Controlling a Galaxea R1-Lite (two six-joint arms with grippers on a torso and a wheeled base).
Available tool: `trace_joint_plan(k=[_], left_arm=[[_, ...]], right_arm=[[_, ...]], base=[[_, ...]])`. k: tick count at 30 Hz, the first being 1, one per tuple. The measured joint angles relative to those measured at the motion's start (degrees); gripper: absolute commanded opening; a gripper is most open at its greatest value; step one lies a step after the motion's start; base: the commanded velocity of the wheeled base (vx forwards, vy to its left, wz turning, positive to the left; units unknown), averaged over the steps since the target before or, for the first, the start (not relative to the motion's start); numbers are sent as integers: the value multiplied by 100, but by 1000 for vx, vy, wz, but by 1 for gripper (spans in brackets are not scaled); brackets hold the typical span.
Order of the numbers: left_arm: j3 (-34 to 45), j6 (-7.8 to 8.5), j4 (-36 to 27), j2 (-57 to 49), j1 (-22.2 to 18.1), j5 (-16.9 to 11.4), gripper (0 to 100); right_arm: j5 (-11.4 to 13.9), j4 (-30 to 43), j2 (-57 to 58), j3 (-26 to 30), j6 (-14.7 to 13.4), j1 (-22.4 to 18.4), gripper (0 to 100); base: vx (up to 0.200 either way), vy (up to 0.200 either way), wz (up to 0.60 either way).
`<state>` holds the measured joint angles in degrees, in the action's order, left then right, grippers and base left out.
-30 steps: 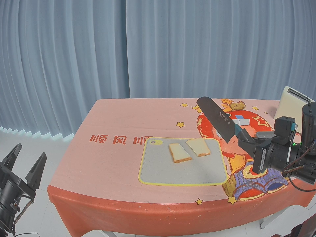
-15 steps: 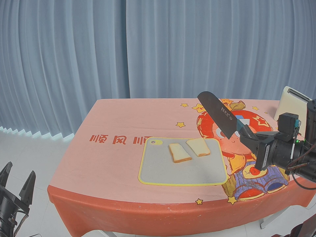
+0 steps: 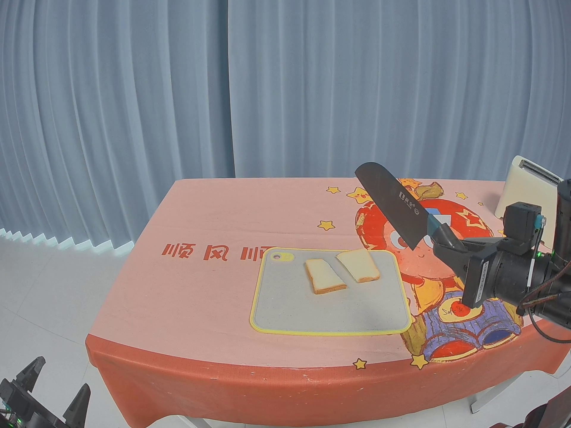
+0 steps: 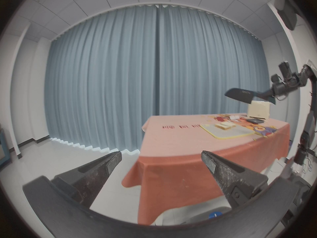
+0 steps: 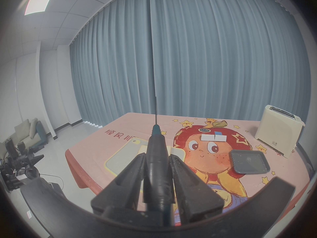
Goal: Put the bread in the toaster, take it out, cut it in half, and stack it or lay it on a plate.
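Since the two pale, lightly browned halves of bread (image 3: 325, 276) lie just beside each other on the far part of the grey, yellow-rimmed cutting board (image 3: 333, 313), the cut looks done, and what remains is probably to park the blade and plate the pieces. The right gripper (image 3: 443, 246) hangs above the right side of the pink, cartoon-printed surface (image 3: 202, 304), its fingers pinching the dark handle of the black, broad-bladed knife (image 3: 392, 204), whose blade slants up and away over the cloth, clear of the bread. The left gripper (image 3: 62, 375) sits low, off the near left corner of the surface and well apart from the board, with its fingers spread wide and nothing between them. The cream box-shaped toaster (image 5: 279, 129) stands at the far right, and the dark grey rectangular tray (image 5: 249, 161) lies flat near it; that tray is probably the plate. To do this step well, the knife should go down flat on bare cloth, edge turned from the board and the tray, and be freed only once it rests. Each half is thin and soft, so a shallow, gentle pinch at one edge would suit, lifting level so it neither tears nor crumbles.
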<state>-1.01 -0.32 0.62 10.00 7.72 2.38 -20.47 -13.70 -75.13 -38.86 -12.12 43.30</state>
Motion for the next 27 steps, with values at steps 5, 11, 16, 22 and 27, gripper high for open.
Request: trace_joint_plan(k=[5, 11, 16, 22, 27], left_arm=[[0, -17, -163, -286, -318, -121, 100], [0, 39, -72, -614, -774, -176, 100], [0, 13, -55, -811, -753, -173, 100], [0, 10, -55, -890, -745, -172, 100], [0, 10, -55, -912, -745, -172, 100]], right_arm=[[0, 0, 5, 4, 0, 2, 0], [2, 7, 2, 13, 5, 7, 0], [6, 10, 11, 34, 9, 9, 0], [6, 7, 16, 45, 7, -45, 0], [9, -1, 33, 4, 9, -100, 0]], base=[[0, 0, 0], [0, 0, 0], [0, 0, 0], [0, 0, 0], [0, 0, 0]])
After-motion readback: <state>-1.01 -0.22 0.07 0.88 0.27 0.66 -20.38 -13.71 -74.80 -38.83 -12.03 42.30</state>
